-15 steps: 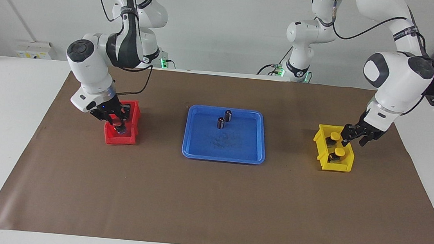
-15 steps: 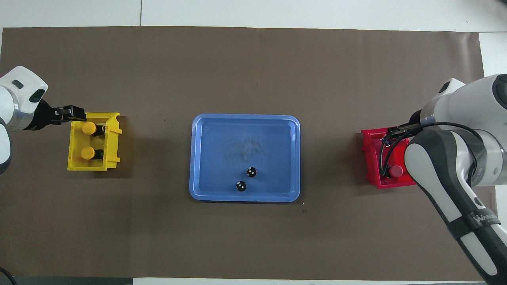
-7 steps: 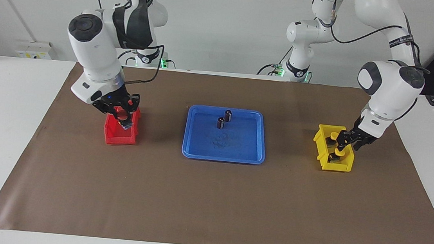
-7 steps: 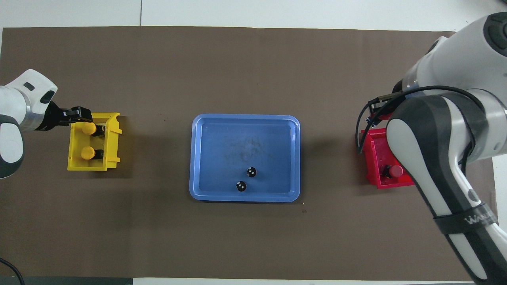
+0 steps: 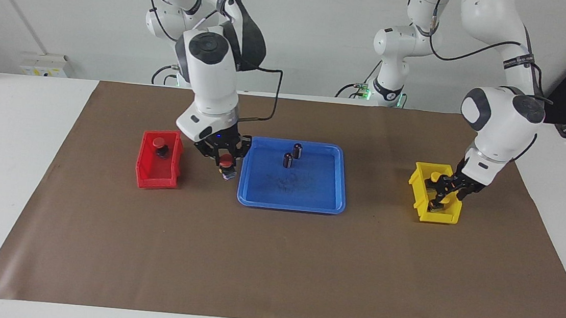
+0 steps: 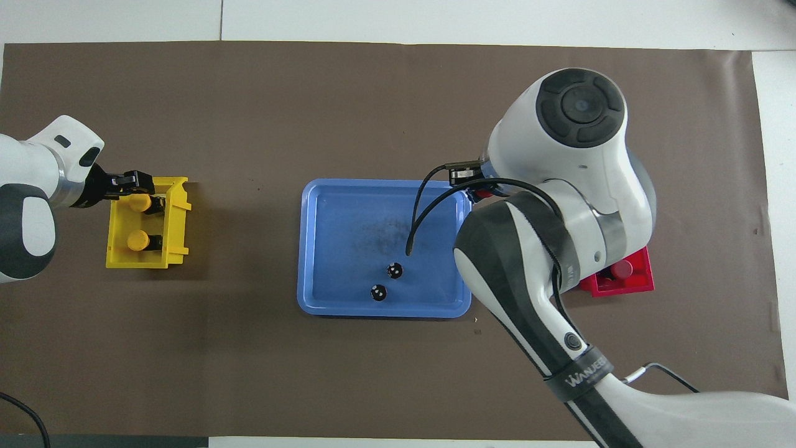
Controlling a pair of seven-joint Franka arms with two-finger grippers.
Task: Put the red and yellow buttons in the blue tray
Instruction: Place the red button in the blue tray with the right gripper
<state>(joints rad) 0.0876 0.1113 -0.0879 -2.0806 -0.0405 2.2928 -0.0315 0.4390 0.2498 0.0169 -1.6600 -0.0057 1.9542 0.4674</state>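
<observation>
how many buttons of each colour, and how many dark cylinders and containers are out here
red buttons: 2, one held by the right gripper, one in the red bin
yellow buttons: 2, both in the yellow bin, the left gripper over them
dark cylinders: 2, in the blue tray
containers: 3
total: 9

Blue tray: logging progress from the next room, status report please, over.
Right gripper shut on a red button, up beside the blue tray. Left gripper coming down over the yellow bin to the yellow buttons. Tray holds two dark cylinders, no buttons.
</observation>
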